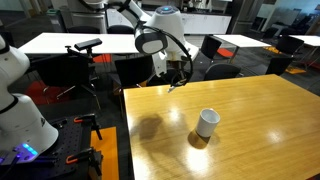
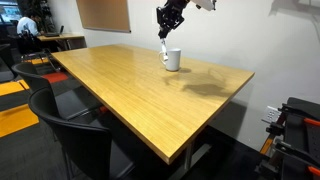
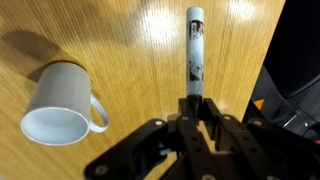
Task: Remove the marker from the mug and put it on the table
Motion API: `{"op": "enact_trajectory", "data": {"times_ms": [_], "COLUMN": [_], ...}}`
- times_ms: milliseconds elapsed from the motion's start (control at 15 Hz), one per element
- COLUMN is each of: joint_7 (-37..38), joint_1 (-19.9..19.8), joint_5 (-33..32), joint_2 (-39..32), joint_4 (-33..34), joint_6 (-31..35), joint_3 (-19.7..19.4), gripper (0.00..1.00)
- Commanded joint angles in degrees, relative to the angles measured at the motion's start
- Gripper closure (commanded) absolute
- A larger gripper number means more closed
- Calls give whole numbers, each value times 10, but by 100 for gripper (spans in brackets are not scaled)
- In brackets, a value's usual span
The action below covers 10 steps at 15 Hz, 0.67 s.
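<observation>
Wrist view, looking down: the claw [image 3: 193, 106] enters from 6 o'clock, its two dark fingers clamped on the near end of the marker [image 3: 195, 50]. The marker is a slim stick with a pale printed barrel, and it points toward 12 o'clock. The white mug [image 3: 62, 88] stands at 9 o'clock from the claw, well apart from the marker. Its handle is turned toward 4 o'clock and nothing is inside it. Beneath both is the glossy yellow-brown desk [image 3: 130, 40]. At 3 o'clock the desk's edge runs close beside the marker, with dark floor beyond it.

In an exterior view the claw [image 1: 176, 78] hangs above the desk near its far edge, and the marker seems to point downward, clear of the wood.

The marker is out of the mug, so what likely remains is setting it down.

- **Rolling off:** if it is dropped from this height, the round barrel (nothing flat to stop it) could bounce and roll off the nearby edge.
- **Jamming:** if it is lowered tip-first, the tip could jam against the wood and twist in the grip.
- **Clipping the mug:** a sideways swing toward 9 o'clock could clip the mug.
</observation>
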<state>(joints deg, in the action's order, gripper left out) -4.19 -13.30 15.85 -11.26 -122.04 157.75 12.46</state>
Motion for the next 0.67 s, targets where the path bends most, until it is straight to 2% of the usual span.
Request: {"op": "enact_trajectory", "data": {"times_ms": [0,267,600], "joint_7": [-56,-78,-84], "joint_1": [18,29,44], "joint_5": [32,29,19], "joint_2": [-2,-5,-11], "joint_4": [31,52,70], "joint_6": [-86,-163,-218], "joint_3": [-40,-68,-87], "gripper": [95,95,95]}}
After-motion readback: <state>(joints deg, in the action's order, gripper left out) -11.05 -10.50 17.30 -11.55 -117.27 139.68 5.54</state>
